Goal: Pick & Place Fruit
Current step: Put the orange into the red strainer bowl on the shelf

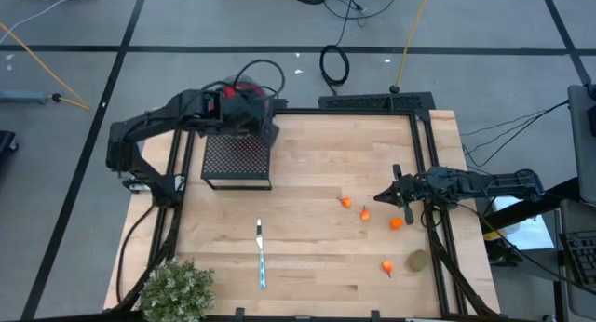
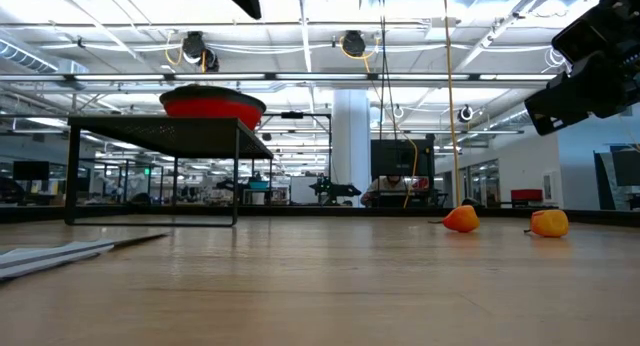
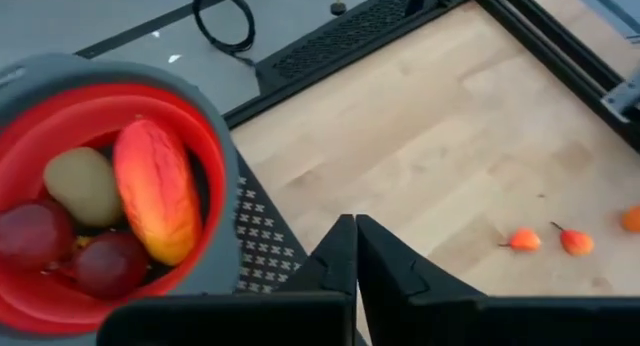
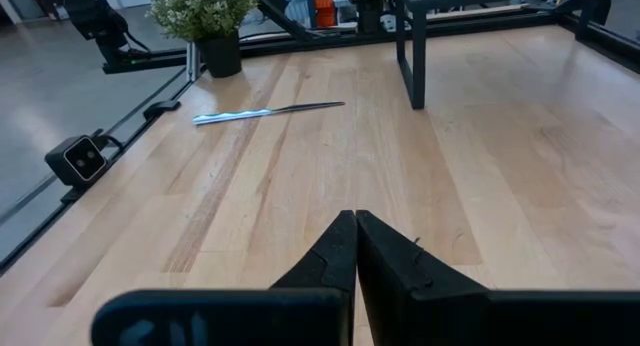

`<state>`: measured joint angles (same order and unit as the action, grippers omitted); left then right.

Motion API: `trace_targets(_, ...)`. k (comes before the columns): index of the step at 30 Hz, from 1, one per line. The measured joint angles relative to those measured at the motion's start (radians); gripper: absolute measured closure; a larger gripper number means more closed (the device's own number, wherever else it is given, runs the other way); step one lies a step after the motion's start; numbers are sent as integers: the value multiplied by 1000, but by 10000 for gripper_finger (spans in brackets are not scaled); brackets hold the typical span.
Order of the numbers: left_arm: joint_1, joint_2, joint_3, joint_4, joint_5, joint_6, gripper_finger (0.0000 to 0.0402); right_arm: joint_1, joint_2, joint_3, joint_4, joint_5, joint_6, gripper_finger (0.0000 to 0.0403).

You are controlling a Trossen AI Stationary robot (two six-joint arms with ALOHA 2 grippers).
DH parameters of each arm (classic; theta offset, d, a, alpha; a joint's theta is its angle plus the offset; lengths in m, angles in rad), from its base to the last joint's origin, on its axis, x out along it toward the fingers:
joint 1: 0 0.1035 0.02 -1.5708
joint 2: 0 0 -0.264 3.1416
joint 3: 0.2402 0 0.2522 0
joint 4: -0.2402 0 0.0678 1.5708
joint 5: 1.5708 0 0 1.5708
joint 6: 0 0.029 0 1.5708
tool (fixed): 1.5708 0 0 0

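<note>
Jaws of both grippers are pressed together with nothing between them: the left gripper (image 3: 356,248) hangs above the black mesh stand (image 1: 237,162) at the table's far left, beside the red bowl (image 3: 40,311); the right gripper (image 1: 382,197) hovers near the table's right edge, pointing inward over the boards.

Fruit, in the bowl: the elongated red-orange fruit (image 3: 156,191) lies along the right side, one brown-green oval (image 3: 82,185) beside it, and two dark red balls (image 3: 70,251) below them, all touching.

Fruit, on the wooden table (image 1: 317,257): four small orange pieces (image 1: 367,213) lie scattered in the right half, three just in front of the right gripper and one nearer the front edge; the second brown-green oval (image 1: 417,261) rests beside that last piece, close to the right frame rail.

Other items: a slim knife (image 1: 261,254) lies lengthwise near the front centre; a bushy green plant (image 1: 175,289) stands at the front left corner.

No brand, label or writing can be read on any item
</note>
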<state>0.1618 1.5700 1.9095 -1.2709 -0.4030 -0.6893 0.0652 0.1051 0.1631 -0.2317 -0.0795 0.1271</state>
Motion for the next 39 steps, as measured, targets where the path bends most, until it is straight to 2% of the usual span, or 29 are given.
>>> trace_targets(5, -68, 0, 0, 0, -20, -25, 388, 0, 0, 0, 8, 0, -15, 399)
trace_targets(11, -168, 0, 1, -17, -105, -46, 398, 0, 0, -1, 26, -6, -16, 399)
trace_targets(19, -279, -76, -44, -37, -206, -113, 398, 0, 8, -1, 33, -79, -15, 399)
trace_targets(26, -346, -213, -226, 66, -238, -157, 398, 0, 38, -1, 54, -80, -40, 399)
trace_targets(32, -388, -349, -420, 243, -229, -57, 398, 0, 102, -1, 161, -79, -68, 399)
trace_targets(39, -413, -525, -643, 489, -196, 104, 398, 0, 226, 52, 165, -74, -58, 400)
